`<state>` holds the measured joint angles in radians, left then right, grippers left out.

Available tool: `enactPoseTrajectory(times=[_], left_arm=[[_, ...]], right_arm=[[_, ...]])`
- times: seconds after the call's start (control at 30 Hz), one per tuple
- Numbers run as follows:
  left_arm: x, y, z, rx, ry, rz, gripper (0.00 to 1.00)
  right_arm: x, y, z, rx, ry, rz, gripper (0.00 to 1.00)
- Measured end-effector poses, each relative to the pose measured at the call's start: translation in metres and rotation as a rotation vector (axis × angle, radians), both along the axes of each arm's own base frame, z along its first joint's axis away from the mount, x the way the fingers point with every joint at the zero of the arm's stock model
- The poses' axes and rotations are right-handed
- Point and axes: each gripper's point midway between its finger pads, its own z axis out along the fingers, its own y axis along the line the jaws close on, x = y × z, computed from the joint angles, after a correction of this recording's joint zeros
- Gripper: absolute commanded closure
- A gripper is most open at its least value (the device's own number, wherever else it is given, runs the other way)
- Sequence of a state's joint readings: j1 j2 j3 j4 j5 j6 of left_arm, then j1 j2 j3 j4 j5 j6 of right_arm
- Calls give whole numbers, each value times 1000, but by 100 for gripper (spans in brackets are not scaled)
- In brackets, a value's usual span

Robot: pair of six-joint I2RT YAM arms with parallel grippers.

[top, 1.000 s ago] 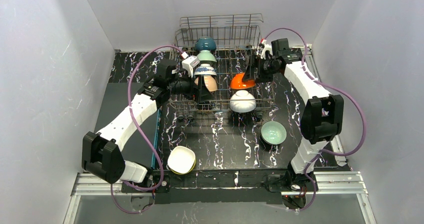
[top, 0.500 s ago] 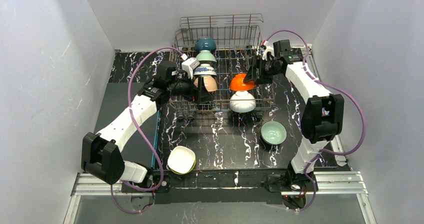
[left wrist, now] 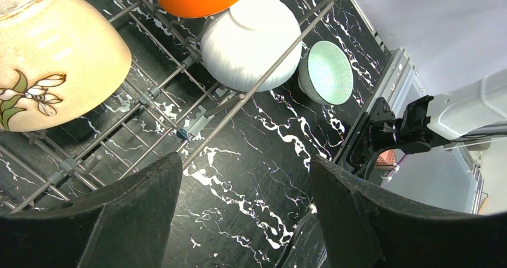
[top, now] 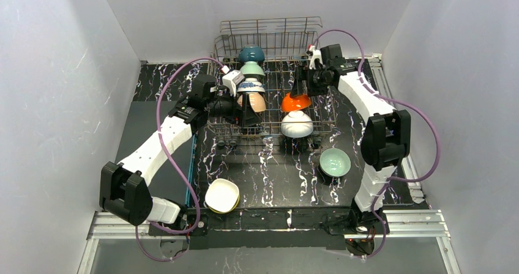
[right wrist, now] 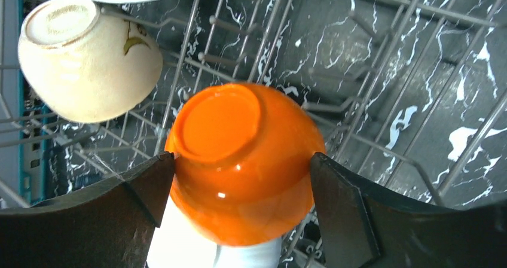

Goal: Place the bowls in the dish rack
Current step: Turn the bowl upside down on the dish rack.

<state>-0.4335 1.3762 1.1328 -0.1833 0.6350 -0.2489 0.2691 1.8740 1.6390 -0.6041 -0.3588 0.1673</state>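
The dish rack (top: 275, 38) stands at the back of the table. Its left row holds a teal bowl (top: 251, 54), a mint bowl (top: 252, 70), a blue-patterned bowl (top: 251, 86) and a tan bowl (top: 258, 101). To their right an orange bowl (top: 295, 101) lies rim-down against a white bowl (top: 297, 124). My right gripper (right wrist: 242, 157) hovers open just above the orange bowl (right wrist: 239, 160), with one finger on each side of it. By the rack's front left, next to the tan bowl (left wrist: 54, 70), my left gripper (left wrist: 245, 160) is open and holds nothing.
A pale green bowl (top: 335, 162) sits upright on the marble table in front of the rack, to the right. A white bowl with a yellow outside (top: 221, 195) lies near the front edge. Grey walls close in both sides.
My right gripper let go of the orange bowl, which settled rim-down in the rack. Its jaws widened and the arm shifted left and back. The left arm stayed still.
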Motion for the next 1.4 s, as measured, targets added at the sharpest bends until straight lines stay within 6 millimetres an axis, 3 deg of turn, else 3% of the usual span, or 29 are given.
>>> enactPoseTrajectory(times=[0.3,0.43,0.57,0.83,0.87,0.9,1.03,1.27,1.4], left_arm=[[0,0,0,-3,5,3,25],[0,0,0,-3,4,3,25],[0,0,1,-5,5,4,25],[0,-1,1,-6,3,3,23],[1,-1,2,-8,0,3,21],[1,-1,4,-12,-7,4,3],[0,2,17,-27,-43,22,2],[-6,16,41,-24,-103,91,2],[-17,24,45,-38,-89,124,2]], right_arm=[[18,8,-5,-74,-25,13,28],[21,10,-6,-81,-30,15,29],[22,10,-6,-86,-33,10,25],[19,12,-6,-79,-28,27,6],[19,12,-5,-75,-32,29,3],[17,12,-5,-68,-40,31,1],[1,7,11,-36,-112,16,1],[-37,0,70,75,-278,-36,1],[-46,-12,72,87,-282,-128,1]])
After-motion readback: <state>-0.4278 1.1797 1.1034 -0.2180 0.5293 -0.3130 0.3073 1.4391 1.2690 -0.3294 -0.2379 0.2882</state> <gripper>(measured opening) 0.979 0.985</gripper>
